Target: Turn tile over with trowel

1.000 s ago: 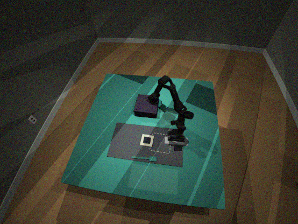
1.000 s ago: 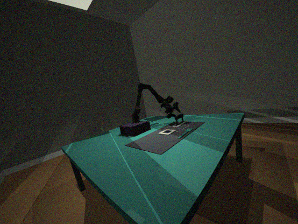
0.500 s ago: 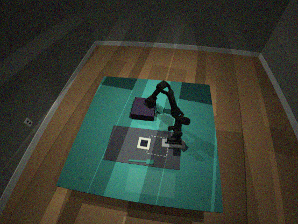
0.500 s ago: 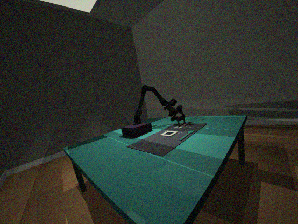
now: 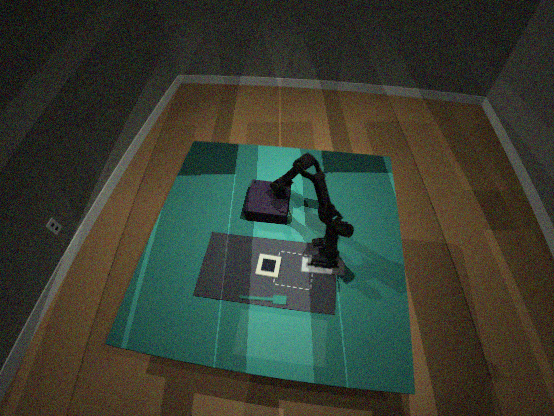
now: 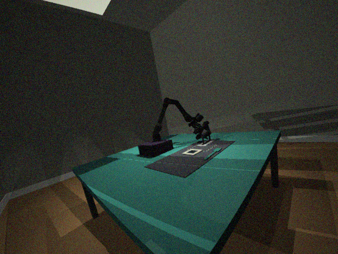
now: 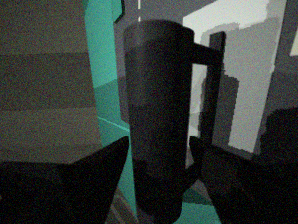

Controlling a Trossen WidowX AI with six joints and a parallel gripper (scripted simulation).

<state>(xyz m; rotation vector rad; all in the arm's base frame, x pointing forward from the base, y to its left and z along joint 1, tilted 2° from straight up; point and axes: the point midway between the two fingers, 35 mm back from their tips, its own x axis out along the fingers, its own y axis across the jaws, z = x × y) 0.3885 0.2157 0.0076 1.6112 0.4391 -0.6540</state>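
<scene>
Hand (image 5: 324, 264) (image 6: 206, 141) (image 7: 158, 140): held open around trowel's grip | tile (image 5: 268, 265) (image 6: 192, 151): dark square displayed upward | trowel (image 5: 279, 300) (image 6: 213, 153): laid on mat (image 5: 215, 280) (image 6: 183, 166)
</scene>
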